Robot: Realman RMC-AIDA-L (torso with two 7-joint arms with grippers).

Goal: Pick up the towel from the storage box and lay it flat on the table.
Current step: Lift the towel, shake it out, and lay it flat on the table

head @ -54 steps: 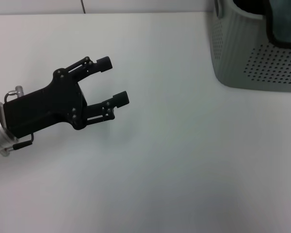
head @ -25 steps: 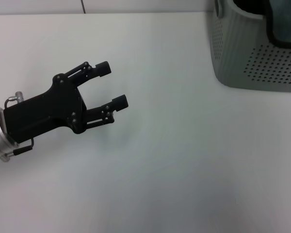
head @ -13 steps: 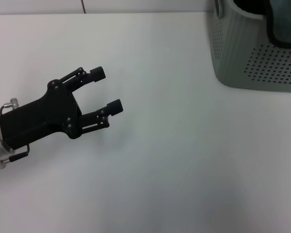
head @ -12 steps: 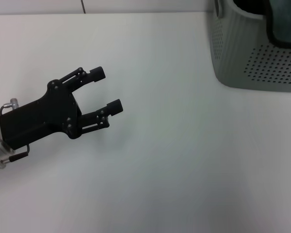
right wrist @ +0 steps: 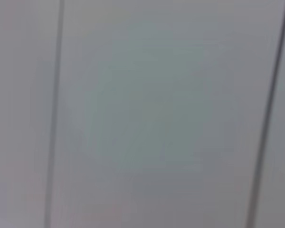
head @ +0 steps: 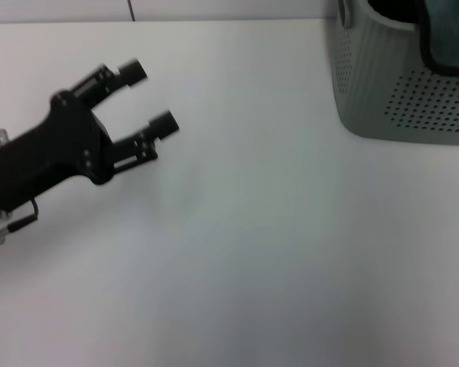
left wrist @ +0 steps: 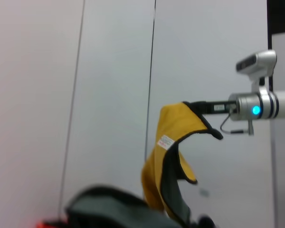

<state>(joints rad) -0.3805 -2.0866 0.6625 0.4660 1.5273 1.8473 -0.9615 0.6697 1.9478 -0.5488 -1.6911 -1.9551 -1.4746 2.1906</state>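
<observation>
Left gripper [head: 150, 98] hovers over the bare table [head: 260, 252], jaws spread wide and empty, pointing toward the storage box [head: 398, 92], which stands well apart on its far right. The open spread suits a coming grasp on cloth, in my judgement. Right gripper [left wrist: 192, 107], seen only in the left wrist view, is clamped on a corner of the towel [left wrist: 168, 166] and holds it aloft, so the cloth hangs folded with its yellow reverse outward. Whether the towel's lower end has cleared the box cannot be told. A black-edged cloth [head: 447, 34] shows inside the box in the head view. Laying flat is not yet begun
</observation>
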